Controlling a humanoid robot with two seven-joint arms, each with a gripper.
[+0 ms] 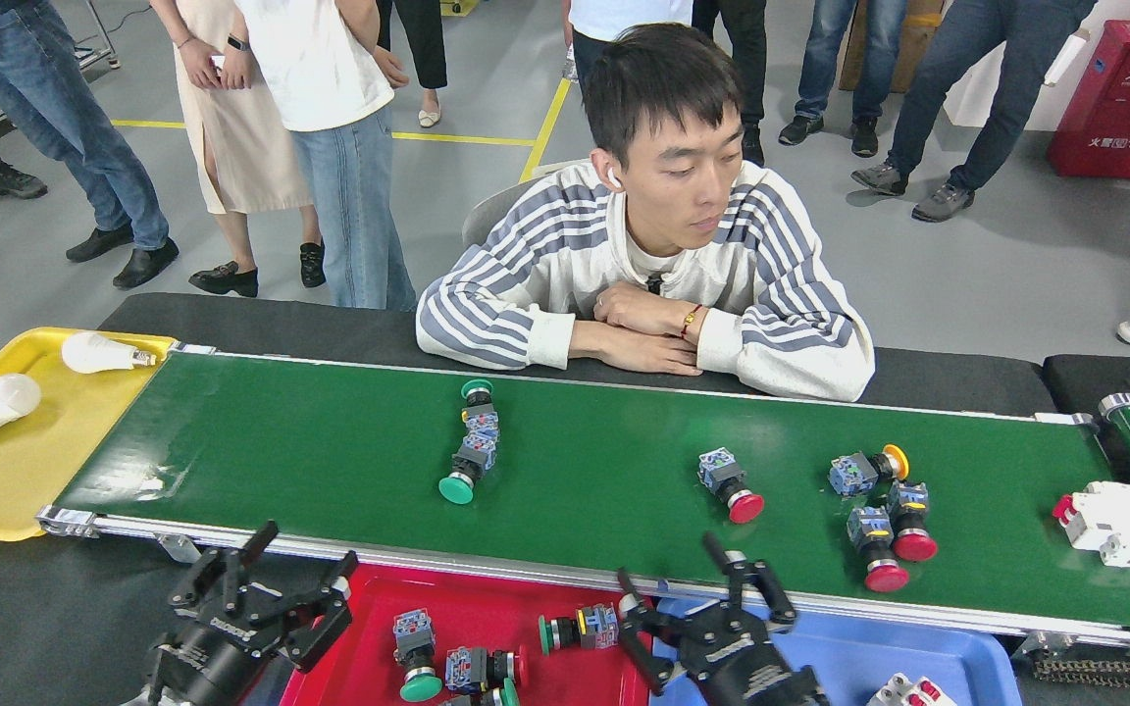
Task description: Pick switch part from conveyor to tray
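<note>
Nearest me, my left pincer (276, 579) and right pincer (697, 598) both hang spread and empty, the right one over the blue tray, the left one by the red tray (369, 686), where four switch parts (580, 628) lie. Beyond, the conveyor (281, 451) carries two green-capped switches (467, 441) end to end, three red ones (730, 485) and a yellow one farther right. A person's folded arms (643, 333) rest on the bench behind.

Bright, even overhead light; soft shadows, sharp focus, edges perhaps slightly warped
</note>
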